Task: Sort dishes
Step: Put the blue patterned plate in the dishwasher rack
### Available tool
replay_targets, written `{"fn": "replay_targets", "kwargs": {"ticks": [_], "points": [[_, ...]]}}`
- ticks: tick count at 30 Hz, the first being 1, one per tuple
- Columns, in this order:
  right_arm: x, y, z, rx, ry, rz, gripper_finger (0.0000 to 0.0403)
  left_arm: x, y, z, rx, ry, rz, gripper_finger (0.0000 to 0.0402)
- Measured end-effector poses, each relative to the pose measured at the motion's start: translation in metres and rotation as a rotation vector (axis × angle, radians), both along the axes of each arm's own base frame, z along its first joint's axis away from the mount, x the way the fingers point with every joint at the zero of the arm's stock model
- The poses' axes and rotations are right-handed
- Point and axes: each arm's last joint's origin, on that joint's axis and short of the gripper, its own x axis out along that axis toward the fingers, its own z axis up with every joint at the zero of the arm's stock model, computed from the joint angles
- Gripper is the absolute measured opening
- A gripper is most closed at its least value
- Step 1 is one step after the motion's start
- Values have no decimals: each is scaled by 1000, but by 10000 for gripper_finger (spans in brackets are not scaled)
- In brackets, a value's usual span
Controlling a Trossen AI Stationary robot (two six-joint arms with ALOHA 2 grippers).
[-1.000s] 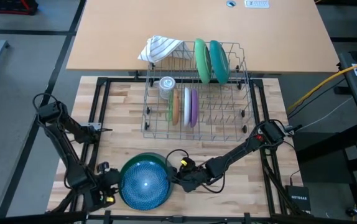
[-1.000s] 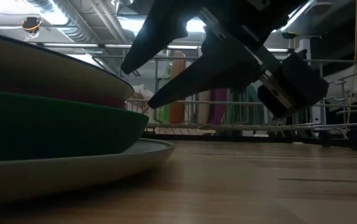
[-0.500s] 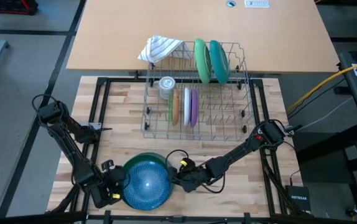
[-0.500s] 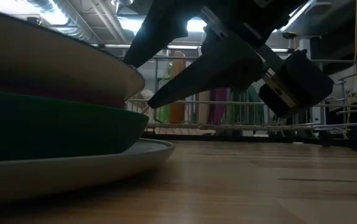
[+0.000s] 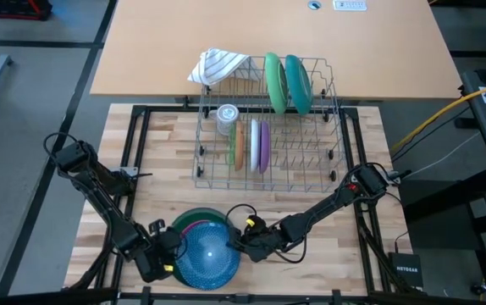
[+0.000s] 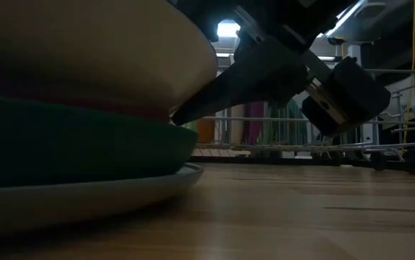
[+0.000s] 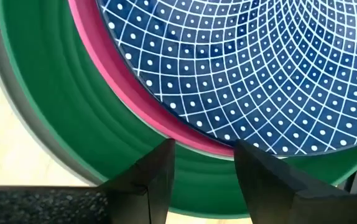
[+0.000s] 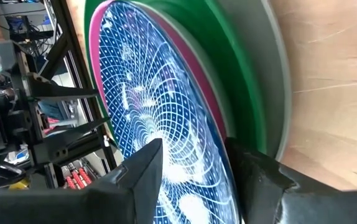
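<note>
A stack of dishes lies near the table's front edge. A blue patterned dish (image 5: 209,256) lies on top, over a pink dish (image 7: 166,118), a dark green bowl (image 5: 185,227) and a pale plate (image 6: 157,184). My left gripper (image 5: 165,252) stands open at the stack's left side, slanting down. My right gripper (image 5: 237,243) is open at the stack's right side. The blue dish's rim (image 8: 219,155) runs between its fingers. More dishes stand on edge in the wire rack (image 5: 311,161). My left gripper comes slanting down from the table's left, and its two open fingertips (image 7: 163,155) stand side by side at the pink dish's rim (image 7: 200,144), under the blue dish's edge. The fingertips hide the place of contact. My right gripper has its lower finger (image 6: 207,97) under the blue dish's right rim, against its tan underside (image 6: 182,79), coming in slanting from the table's right. The dish hides the upper finger in the low view, so I cannot tell whether it touches.
The rack holds a green plate (image 5: 274,80) and a teal plate (image 5: 296,82) at its far end. Tan, white and purple small plates (image 5: 251,144) and a clear glass (image 5: 227,114) stand in its middle. A striped cloth (image 5: 218,63) hangs on its far left corner. Bare wood lies right of the stack.
My left gripper has gone toward the table's right edge and a little down, along the stack's left side. The blue dish has slid right over the green bowl, uncovering the bowl's far left rim. Its right rim has come in between my right gripper's fingers.
</note>
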Motion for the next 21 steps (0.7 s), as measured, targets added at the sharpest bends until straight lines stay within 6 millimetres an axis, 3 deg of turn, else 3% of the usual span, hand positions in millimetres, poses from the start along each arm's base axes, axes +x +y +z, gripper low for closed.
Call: {"fn": "replay_targets", "kwargs": {"ticks": [7,18,21], "points": [[0,1,0,17,9,22,164,2,1,0,-2,1,10,156],[0,2,2,14,-3,39,26,3,0,0,-19,-5,8,156],[1,3,5,10,-29,53,15,3,0,0,-18,-8,10,156]]}}
